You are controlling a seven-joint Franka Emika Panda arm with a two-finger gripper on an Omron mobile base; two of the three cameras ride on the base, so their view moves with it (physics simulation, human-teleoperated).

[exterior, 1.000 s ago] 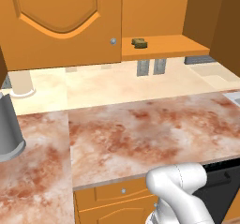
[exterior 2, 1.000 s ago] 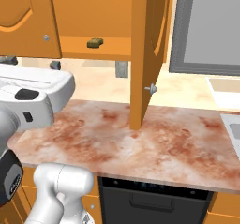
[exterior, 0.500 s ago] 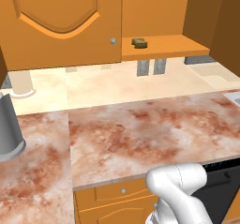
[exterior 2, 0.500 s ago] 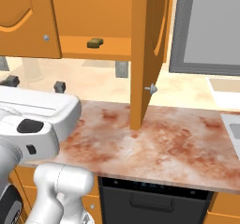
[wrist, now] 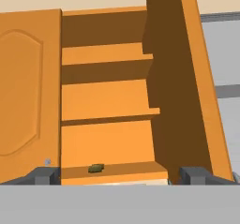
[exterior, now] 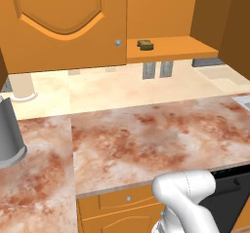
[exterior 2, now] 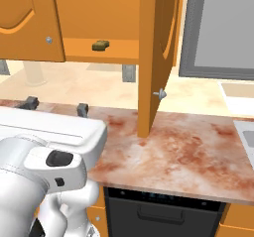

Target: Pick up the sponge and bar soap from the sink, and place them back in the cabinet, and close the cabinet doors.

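Landmark: the cabinet (exterior: 63,27), above the counter (exterior: 141,134); every place below is given from it.
Sponge: you have the sponge (exterior: 145,44) lying on the cabinet's lowest shelf (exterior: 171,48), near the front edge and just beside the shut door; it is also in the right base view (exterior 2: 100,45) and the hand view (wrist: 96,168).
Doors: the left door (wrist: 28,92) is shut; the right door (exterior 2: 156,47) stands swung out over the counter, knob (exterior 2: 159,93) facing right.
Fingers: spread wide with nothing between them, the tips (wrist: 119,175) low in the hand view, pointed at the cabinet's open half.
Soap: not on any shelf you can see, so judge it as yet to be fetched.
Risk, door: if you swing the arm across the counter, it could strike the open door's edge, which juts into your path.
Risk, order: if you shut the doors now, the soap would be left outside the cabinet.
Risk, sponge: sitting close to the shelf's front edge, it could be knocked off by a careless reach.
Writing: no brand, label or lettering can be read anywhere.
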